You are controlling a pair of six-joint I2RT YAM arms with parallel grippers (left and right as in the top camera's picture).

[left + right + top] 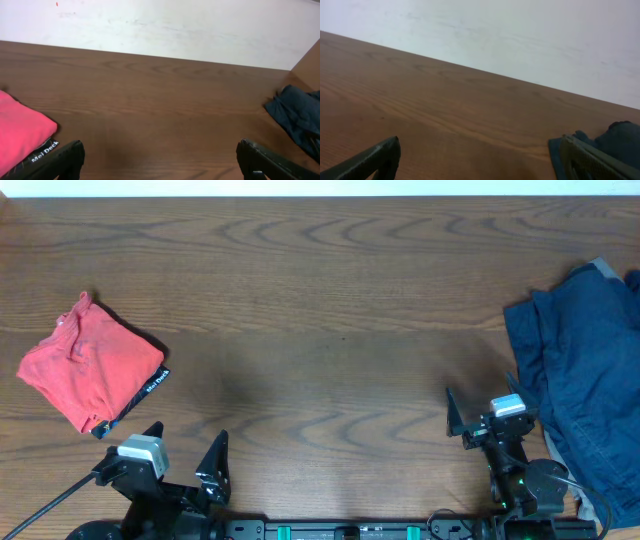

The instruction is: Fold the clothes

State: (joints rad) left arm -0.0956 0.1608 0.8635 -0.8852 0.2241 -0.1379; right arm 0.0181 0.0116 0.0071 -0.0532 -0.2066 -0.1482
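Left gripper [187, 442] and right gripper [483, 405]: jaws spread wide, both empty, at the near counter [330, 300] edge. Coral T-shirt [92, 373] lies bundled far left. Navy garments [580, 370] are heaped right, possibly several pieces. Fabric likely soft, light and limp; pinch a hem corner.

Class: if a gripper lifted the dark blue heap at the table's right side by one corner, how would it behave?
The dark blue heap lies in soft rumpled folds, so it would probably droop and unfurl. Its overlapping layers suggest a pinch might lift only one.
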